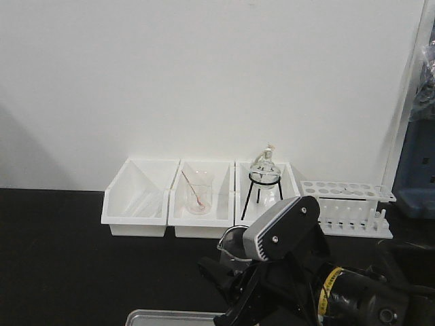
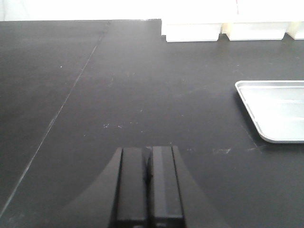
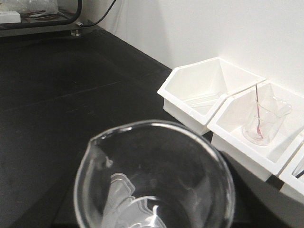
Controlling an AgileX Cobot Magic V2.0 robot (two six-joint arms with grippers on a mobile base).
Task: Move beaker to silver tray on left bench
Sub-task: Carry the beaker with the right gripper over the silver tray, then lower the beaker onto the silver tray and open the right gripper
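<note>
Beaker [image 3: 152,180] in right end effector [image 1: 225,268] (upright)

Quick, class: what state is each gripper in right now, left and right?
Left gripper: closed, holding nothing.
Right gripper: closed on the beaker.
</note>
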